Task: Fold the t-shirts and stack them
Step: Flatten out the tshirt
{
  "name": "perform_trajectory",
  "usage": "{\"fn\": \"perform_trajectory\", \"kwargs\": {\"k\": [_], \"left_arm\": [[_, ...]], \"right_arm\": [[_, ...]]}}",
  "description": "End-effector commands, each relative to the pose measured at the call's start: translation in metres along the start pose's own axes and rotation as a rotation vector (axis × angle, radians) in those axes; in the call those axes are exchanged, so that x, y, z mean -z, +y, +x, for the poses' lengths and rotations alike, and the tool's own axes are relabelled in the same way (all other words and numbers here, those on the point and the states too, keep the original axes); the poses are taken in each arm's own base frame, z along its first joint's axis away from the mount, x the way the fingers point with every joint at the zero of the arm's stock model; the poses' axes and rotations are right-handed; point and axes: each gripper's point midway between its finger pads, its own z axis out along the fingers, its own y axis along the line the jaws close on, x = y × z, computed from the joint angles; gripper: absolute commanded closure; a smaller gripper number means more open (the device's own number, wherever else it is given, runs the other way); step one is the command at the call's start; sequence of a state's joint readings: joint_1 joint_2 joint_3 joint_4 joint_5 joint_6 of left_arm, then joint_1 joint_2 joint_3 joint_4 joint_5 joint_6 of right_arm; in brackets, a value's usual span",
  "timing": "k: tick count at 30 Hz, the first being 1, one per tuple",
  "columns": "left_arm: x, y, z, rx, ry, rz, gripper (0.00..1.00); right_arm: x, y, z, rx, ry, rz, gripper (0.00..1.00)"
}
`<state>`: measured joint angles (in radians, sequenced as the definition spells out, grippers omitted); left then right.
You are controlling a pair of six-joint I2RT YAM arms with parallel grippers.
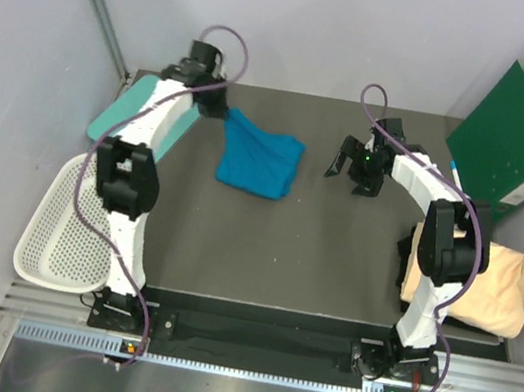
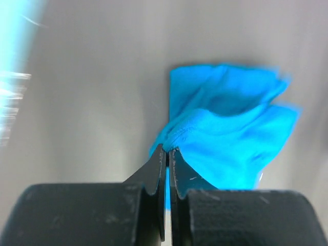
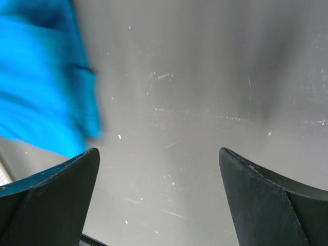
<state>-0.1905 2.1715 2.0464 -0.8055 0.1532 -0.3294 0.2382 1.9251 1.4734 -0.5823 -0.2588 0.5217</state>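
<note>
The left gripper (image 2: 166,151) is clamping a bunched corner of the blue t-shirt (image 1: 260,163), which is lying crumpled on the table (image 1: 283,251) toward the far left. The right gripper (image 3: 159,154) is hovering near that shirt's right side with its fingers spread wide, gripping nothing, while the cream t-shirt (image 1: 495,288) is sitting folded at the table's right edge beside the right arm.

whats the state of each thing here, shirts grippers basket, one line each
blue t-shirt: bunched, not folded, one corner pinched
cream t-shirt: folded bundle, not held
left gripper: shut on the blue t-shirt's corner
right gripper: open, holding nothing
mesh basket: upright, nothing visible inside
</note>
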Motion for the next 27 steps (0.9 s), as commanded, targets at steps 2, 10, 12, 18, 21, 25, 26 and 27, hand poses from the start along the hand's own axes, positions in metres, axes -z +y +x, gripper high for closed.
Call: {"fn": "perform_trajectory", "kwargs": {"k": [2, 10, 12, 18, 21, 25, 26, 27], "left_arm": [[0.146, 0.016, -0.123, 0.132, -0.576, -0.004, 1.00], [0.239, -0.113, -0.162, 0.020, -0.683, 0.460, 1.00], [0.231, -0.156, -0.147, -0.031, -0.603, 0.573, 1.00], [0.284, -0.252, -0.122, -0.137, -0.646, 0.786, 1.00], [0.324, -0.259, -0.128, -0.129, -0.746, 0.803, 1.00], [0.352, -0.249, -0.138, -0.110, -0.830, 0.756, 1.00], [0.357, -0.244, -0.138, -0.102, -0.839, 0.738, 1.00], [0.349, -0.238, -0.139, -0.089, -0.832, 0.709, 1.00]], "right_arm": [[0.005, 0.010, -0.009, 0.013, -0.042, -0.039, 0.00], [0.000, 0.013, -0.010, 0.014, -0.036, -0.055, 0.00], [-0.001, 0.013, -0.011, 0.015, -0.038, -0.058, 0.00], [-0.003, 0.006, -0.004, 0.010, -0.029, -0.038, 0.00], [-0.005, 0.001, 0.001, 0.007, -0.026, -0.026, 0.00], [-0.007, -0.003, 0.007, -0.006, -0.022, -0.024, 0.00], [-0.007, -0.004, 0.009, -0.007, -0.021, -0.022, 0.01], [-0.008, -0.005, 0.010, -0.007, -0.019, -0.020, 0.00]]}}
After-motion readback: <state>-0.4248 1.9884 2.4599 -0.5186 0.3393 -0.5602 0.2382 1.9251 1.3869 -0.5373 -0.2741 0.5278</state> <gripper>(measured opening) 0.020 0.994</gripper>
